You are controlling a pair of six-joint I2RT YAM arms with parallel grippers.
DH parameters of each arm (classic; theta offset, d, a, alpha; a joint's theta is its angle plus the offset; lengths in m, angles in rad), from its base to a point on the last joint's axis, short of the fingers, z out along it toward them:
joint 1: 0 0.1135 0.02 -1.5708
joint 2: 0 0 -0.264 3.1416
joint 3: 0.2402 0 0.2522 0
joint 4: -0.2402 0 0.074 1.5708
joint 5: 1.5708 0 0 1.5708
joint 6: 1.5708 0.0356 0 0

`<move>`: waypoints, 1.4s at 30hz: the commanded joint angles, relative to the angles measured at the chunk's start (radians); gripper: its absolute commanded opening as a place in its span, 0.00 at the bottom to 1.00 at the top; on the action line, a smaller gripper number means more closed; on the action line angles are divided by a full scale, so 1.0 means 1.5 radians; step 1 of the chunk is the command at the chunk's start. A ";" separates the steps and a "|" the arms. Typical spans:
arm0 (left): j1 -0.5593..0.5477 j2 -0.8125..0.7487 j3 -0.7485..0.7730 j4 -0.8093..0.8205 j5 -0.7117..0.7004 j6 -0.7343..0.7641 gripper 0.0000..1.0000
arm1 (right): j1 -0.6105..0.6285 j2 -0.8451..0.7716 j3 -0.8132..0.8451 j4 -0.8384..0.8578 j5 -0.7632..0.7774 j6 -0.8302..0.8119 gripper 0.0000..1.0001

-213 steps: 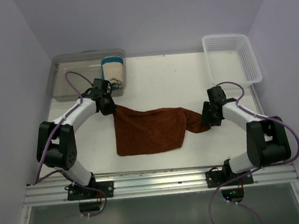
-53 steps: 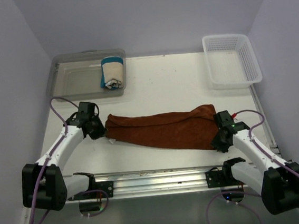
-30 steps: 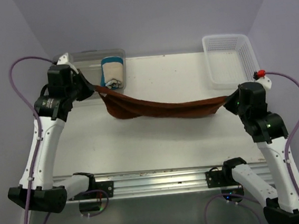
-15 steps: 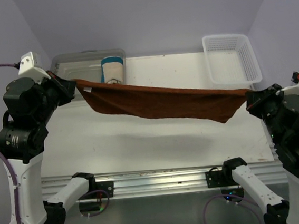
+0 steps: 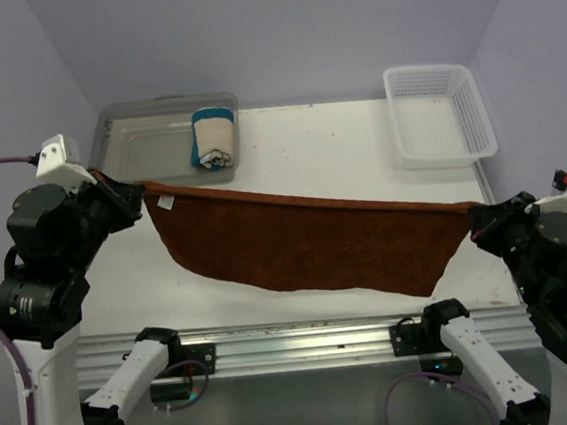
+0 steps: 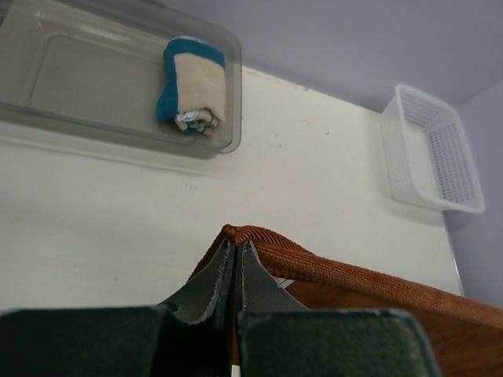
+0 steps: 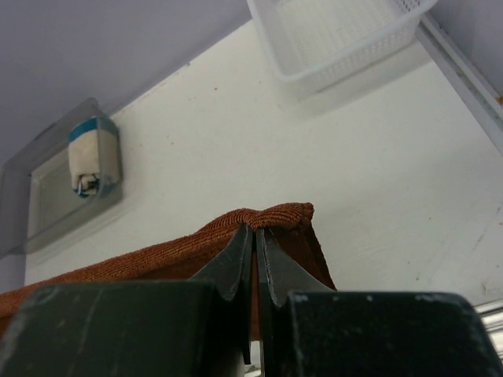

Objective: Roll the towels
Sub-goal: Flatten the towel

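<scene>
ITEM 1: rust-brown towel (image 5: 307,245). Qty 1. Held up over the table (image 5: 329,158), spread flat btwn both arms. Top edge runs taut from upper left down to lower right. Rest hangs below as a sheet; lower hem curves, deepest toward the right. Small pale label (image 5: 166,199) near the left corner. Can't tell whether the hem touches the table.

ITEM 2: left gripper (image 5: 137,193). Raised at the left side. Jaws pinched tight on the towel's left top corner; in the wrist view the ribbed hem pokes out just past the fingertips.

ITEM 3: right gripper (image 5: 477,216). Raised at the right side, nearer the front than the left one. Jaws pinched tight on the opposite top corner; the hem folds over the tips in the wrist view.

ITEM 4: cream towel (image 5: 214,139). Qty 1, blue edges. Rolled into a bundle, lying in the right end of item 5, well apart from both grippers.

ITEM 5: clear plastic bin (image 5: 147,150). Far-left corner of the table.

ITEM 6: white mesh basket (image 5: 440,112). Far-right corner of the table.

ITEM 7: metal rail (image 5: 296,337). Along the table's near edge, w/ both arm bases bolted on.
</scene>
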 commanded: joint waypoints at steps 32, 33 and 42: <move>0.031 0.100 -0.180 0.187 -0.055 -0.034 0.00 | -0.003 0.198 -0.144 0.266 -0.005 -0.058 0.00; 0.031 0.090 -0.177 0.191 -0.047 -0.037 0.00 | -0.003 0.184 -0.111 0.252 -0.005 -0.060 0.00; 0.031 0.019 -0.057 0.077 -0.052 -0.013 0.00 | -0.002 0.085 0.016 0.106 0.008 -0.081 0.00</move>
